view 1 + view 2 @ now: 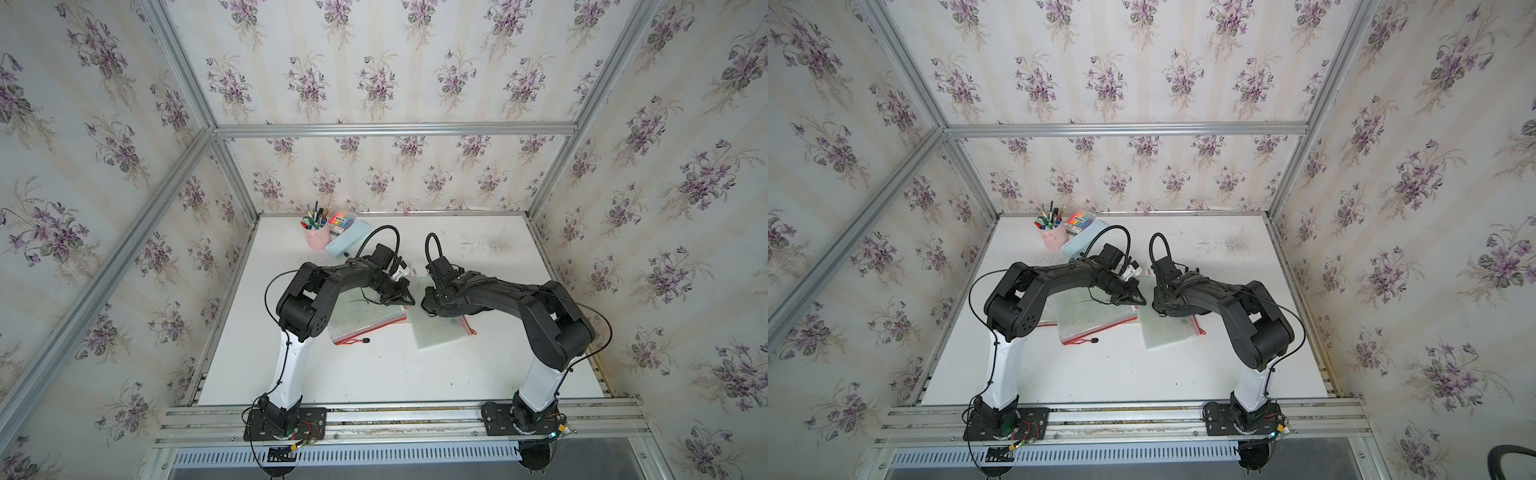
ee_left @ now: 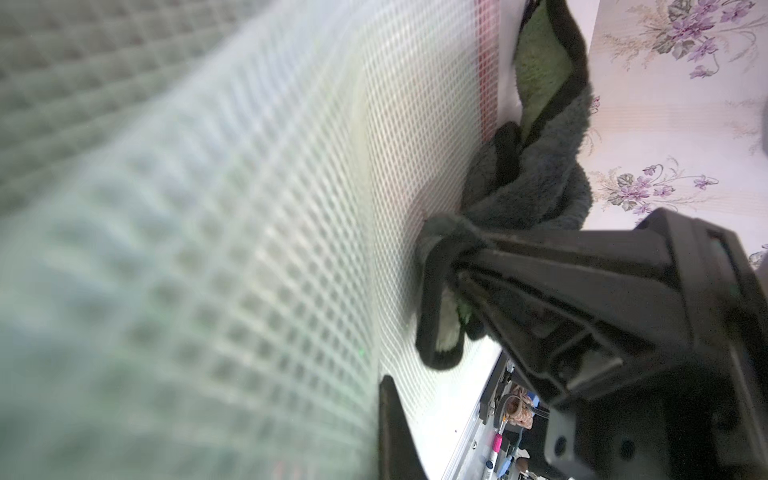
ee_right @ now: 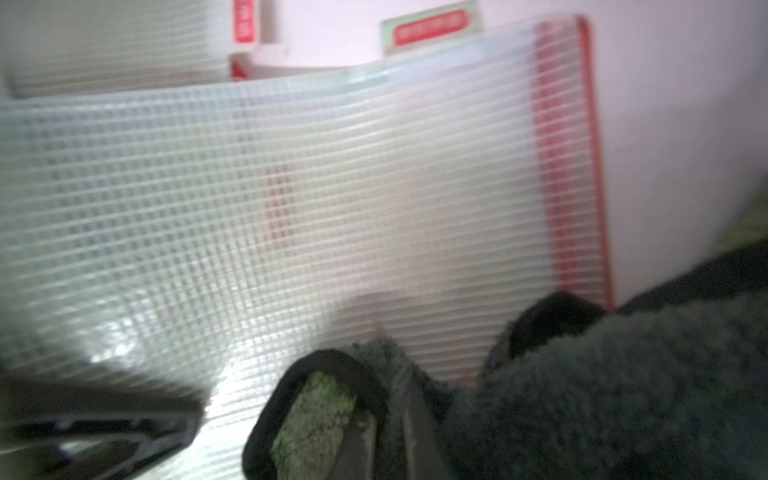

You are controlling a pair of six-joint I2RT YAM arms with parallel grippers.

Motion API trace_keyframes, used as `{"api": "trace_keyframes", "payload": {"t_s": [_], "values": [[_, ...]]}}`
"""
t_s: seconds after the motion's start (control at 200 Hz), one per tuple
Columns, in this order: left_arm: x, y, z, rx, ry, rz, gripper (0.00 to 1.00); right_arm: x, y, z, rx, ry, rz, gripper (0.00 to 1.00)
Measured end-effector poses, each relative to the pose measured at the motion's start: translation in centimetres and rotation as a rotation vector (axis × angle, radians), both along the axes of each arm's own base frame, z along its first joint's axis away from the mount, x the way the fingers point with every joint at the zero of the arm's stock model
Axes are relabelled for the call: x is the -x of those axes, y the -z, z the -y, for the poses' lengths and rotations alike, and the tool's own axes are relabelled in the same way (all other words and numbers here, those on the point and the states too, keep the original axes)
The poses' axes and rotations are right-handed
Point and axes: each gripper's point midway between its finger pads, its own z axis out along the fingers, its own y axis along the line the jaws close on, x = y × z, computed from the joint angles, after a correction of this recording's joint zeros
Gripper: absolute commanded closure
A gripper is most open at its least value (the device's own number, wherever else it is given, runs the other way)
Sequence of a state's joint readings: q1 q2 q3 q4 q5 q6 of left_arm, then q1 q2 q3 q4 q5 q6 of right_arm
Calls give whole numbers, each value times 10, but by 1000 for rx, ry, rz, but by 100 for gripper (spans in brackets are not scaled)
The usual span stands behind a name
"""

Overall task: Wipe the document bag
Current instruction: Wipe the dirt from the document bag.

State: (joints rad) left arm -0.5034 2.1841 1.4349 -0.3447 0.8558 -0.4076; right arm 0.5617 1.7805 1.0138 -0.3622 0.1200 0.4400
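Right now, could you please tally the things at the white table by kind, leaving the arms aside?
Clear mesh document bags with red zips: 3
Dark grey and green fuzzy cloth: 1
Pink cup of pens: 1
Pale blue pencil case: 1
Box of coloured markers: 1
Small red-labelled packs: 2
Total: 9

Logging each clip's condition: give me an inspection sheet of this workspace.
Surface: white table, dark smudges far right.
Job's things: left bag and right bag side by side, a third showing past the left one; dark cloth on the right bag.
Clutter: pen cup, marker pack, blue case at the back left.
Grippers: right gripper fingers shut on the cloth; left gripper shut by the bags' adjoining corners, grip unclear.
Cables: black loop above each wrist.
Surroundings: floral walls, metal frame.
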Motion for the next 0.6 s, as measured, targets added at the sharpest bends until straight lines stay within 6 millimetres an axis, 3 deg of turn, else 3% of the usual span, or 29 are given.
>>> {"api": "trace_keyframes", "payload": {"t_s": [0.125,0.26,0.325,0.39,0.47,0.6], "values": [[3,0,2,-13,3,-6,100,10,-9,18,90,-3,-25,90],[4,-1,9,-25,8,-5,100,-7,-30,-17,54,-75,39,90],[5,-1,11,-29,8,-9,100,-9,-21,-29,31,-97,32,91],[6,0,11,-35,5,-11,100,-3,0,-25,50,-92,-6,91],[6,1,9,-44,0,-13,100,1,10,-17,53,-83,-19,91],[4,1,10,-44,-1,-2,100,0,10,-5,-37,-29,5,91]]}}
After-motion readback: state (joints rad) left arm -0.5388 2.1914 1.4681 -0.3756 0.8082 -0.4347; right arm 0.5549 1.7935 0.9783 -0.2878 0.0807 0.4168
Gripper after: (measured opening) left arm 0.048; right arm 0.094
